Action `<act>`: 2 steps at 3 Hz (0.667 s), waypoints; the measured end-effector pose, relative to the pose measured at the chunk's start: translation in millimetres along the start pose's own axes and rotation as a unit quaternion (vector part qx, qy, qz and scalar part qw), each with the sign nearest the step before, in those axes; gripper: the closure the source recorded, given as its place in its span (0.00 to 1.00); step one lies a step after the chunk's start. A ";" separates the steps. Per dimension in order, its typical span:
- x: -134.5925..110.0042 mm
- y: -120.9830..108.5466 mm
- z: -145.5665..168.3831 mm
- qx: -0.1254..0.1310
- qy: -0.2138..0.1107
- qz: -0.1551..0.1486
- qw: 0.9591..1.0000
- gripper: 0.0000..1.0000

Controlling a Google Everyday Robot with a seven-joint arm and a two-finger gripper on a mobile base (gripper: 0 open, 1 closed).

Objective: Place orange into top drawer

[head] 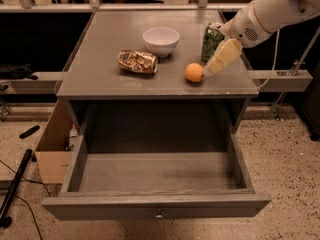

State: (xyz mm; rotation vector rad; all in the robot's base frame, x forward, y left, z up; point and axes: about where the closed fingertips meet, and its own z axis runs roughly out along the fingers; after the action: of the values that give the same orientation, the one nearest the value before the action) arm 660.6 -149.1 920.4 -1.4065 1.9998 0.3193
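The orange sits on the grey cabinet top, near its front right. My gripper comes in from the upper right on a white arm; its cream tip is just to the right of the orange, very close or touching. It holds nothing that I can see. The top drawer is pulled fully out below the cabinet top. Its inside is bare and its small metal knob shows on the front panel.
On the cabinet top stand a white bowl, a gold-brown can lying on its side, and a green can right behind my gripper. An open cardboard box sits on the floor at the cabinet's left. A black pole lies on the floor.
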 end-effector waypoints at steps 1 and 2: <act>-3.0 -11.7 32.6 -0.014 -0.005 -0.010 1.000 0.00; -0.2 -13.5 41.6 -0.019 -0.003 -0.009 1.000 0.00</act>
State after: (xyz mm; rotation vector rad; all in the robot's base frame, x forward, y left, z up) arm 688.5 -131.6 891.6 -1.4448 1.9851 0.3535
